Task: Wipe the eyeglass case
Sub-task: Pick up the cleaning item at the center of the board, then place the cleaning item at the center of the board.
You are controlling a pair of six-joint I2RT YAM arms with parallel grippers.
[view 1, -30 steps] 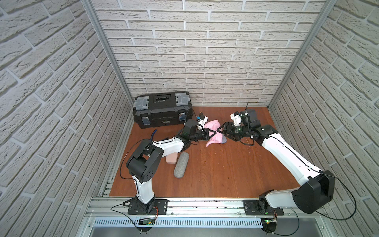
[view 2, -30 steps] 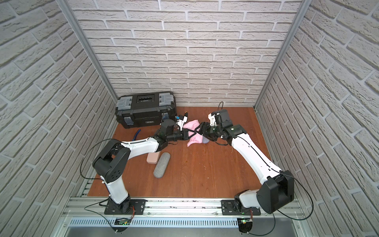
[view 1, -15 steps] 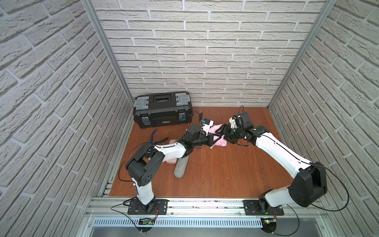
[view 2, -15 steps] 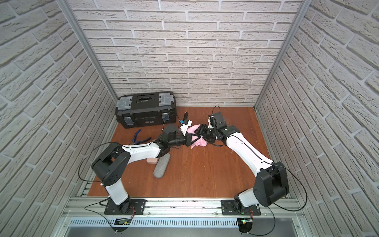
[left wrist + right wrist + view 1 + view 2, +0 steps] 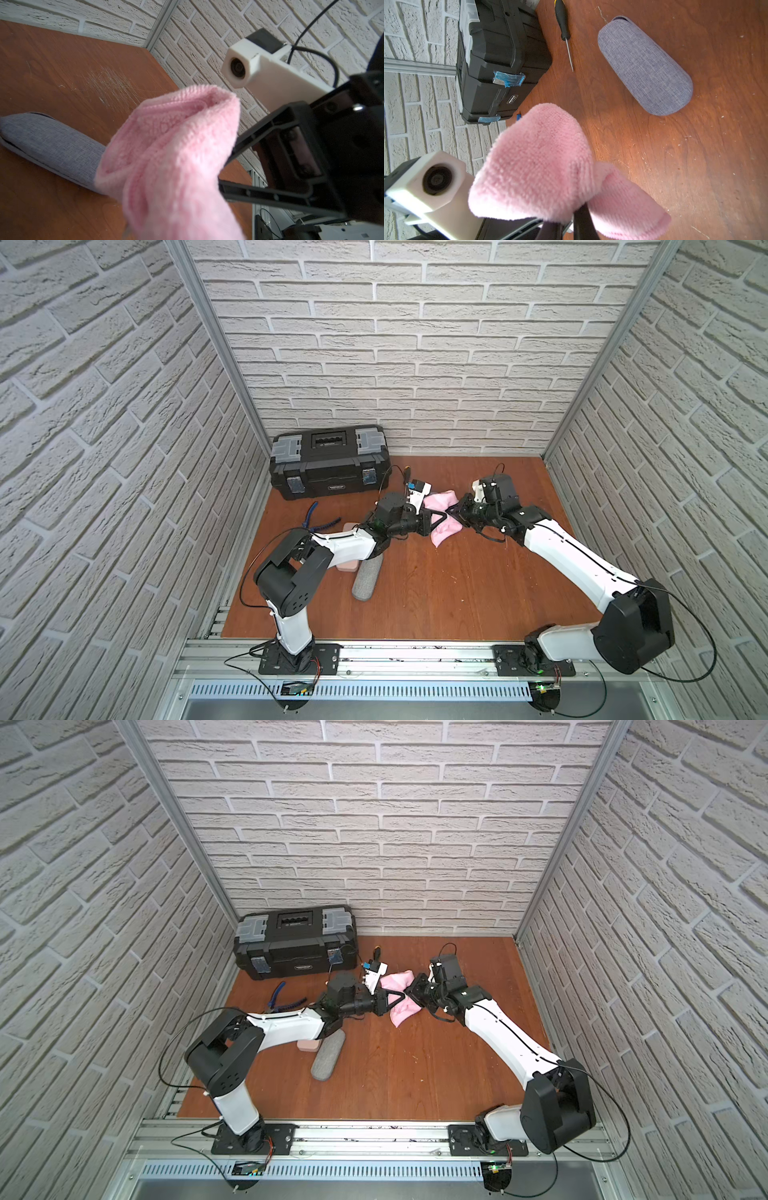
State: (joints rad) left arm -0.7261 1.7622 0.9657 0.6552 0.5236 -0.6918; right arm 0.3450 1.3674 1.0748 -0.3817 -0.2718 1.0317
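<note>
Eyeglass case (image 5: 365, 578): blue-grey fabric, closed, lying flat on the wooden surface (image 5: 457, 593), hidden from above by the cloth and the grippers. We see the left jaws and the right jaws meeting tip to tip above it, both clamped on the same bunched pink cloth (image 5: 446, 529). Neither touches the case, which lies below them, near the middle of the table. Hazards, as we judge them:

- With two grips on one cloth, a pull in opposite directions could drag it out of one grip.
- A release by both at once would drop it on or right by the case.
- Nothing holds the case down, so we expect a firm stroke to push it along the surface rather than clean it.
- The grippers and the cloth are over the case, so a swing of either arm could knock it.
- The cloth is wadded, so little flat face is ready for wiping
</note>
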